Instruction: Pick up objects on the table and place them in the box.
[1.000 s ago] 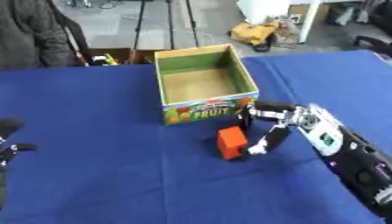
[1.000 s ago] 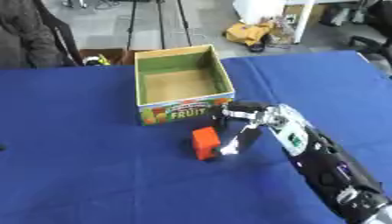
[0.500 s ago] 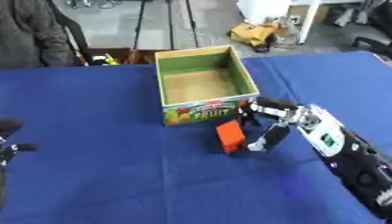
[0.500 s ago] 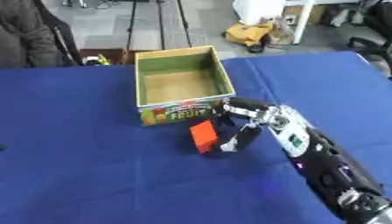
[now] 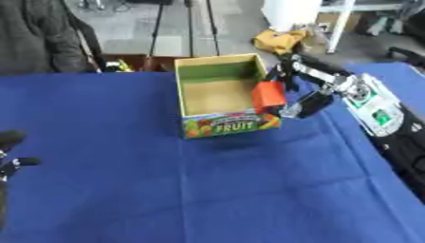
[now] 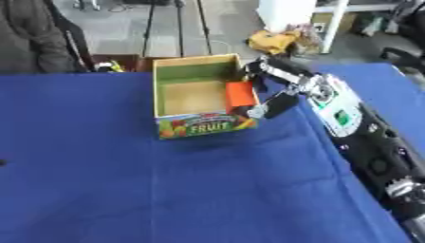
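An orange-red block (image 5: 269, 94) hangs at the right rim of the open cardboard fruit box (image 5: 222, 124), pinched in my right hand (image 5: 300, 93), which reaches in from the right. The block is above the table, level with the box's top edge and partly over its inside. The box has green inner walls, a bare brown floor and a "FRUIT" label on its front. My left hand (image 5: 10, 156) hovers at the lower left edge with relaxed fingers, holding nothing.
The blue cloth (image 5: 191, 190) covers the whole table. A person in dark clothes (image 5: 41, 38) stands at the far left edge. Yellow items (image 5: 282, 40) and tripod legs are on the floor beyond the table.
My right hand has lifted the orange-red block off the cloth in front of the box and carried it up to the box's right rim. The camera view has also shifted.
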Motion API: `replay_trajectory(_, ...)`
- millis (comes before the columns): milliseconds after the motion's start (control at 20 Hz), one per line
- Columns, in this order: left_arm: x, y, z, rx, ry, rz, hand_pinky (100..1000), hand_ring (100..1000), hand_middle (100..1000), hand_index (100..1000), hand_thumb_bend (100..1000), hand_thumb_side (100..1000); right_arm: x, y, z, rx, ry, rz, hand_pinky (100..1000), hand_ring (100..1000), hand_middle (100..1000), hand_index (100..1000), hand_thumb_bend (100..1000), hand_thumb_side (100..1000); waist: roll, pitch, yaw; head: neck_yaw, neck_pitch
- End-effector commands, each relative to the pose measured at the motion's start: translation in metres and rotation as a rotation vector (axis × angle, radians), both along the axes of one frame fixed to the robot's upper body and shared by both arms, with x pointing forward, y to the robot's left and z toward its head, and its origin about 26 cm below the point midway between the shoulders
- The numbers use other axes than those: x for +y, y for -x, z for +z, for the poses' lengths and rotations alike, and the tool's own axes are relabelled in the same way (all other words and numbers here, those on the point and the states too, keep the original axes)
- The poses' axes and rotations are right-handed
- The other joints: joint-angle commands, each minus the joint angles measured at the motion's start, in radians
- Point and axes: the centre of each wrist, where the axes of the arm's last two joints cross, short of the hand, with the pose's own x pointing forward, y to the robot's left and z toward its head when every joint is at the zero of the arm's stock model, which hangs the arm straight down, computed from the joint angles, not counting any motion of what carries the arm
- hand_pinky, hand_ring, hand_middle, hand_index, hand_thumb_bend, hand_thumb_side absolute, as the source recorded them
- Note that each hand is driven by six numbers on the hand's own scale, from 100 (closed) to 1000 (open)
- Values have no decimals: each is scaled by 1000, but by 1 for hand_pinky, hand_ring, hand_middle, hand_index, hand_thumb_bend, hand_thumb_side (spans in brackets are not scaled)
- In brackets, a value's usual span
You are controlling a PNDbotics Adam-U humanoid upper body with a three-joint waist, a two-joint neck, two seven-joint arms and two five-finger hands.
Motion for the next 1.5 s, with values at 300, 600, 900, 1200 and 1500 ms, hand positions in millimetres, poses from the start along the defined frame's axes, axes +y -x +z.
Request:
replay_trajectory(300,-18,-7,20,-59,-16,-83,558,863,687,743,723,803,-42,-3,25,-309,58,-321,513,573,237,345,279,203,-10,5,104,-49,-50)
replay_trajectory(600,-26,-9,24,-68,-9,-117,557,863,687,743,723,803,-37,-11,-9,-219,230,-302,575,649,304,343,223,307,-5,20,156,-89,-51)
replay_trajectory(900,-28,-9,24,-67,-3,-124,557,864,686,743,722,803,-22,-16,-35,7,397,-160,745,837,689,661,308,515,0,30,158,-100,-45)
replay_trajectory(1200,-27,-9,23,-64,-3,-123,557,864,686,743,722,803,-19,-13,-23,44,401,-113,938,1000,995,947,476,588,-1,29,140,-95,-38)
replay_trajectory(1500,-23,-7,18,-52,-3,-107,558,865,686,743,721,804,-10,3,13,-159,264,-102,920,1000,981,932,554,567,4,16,90,-70,-22)
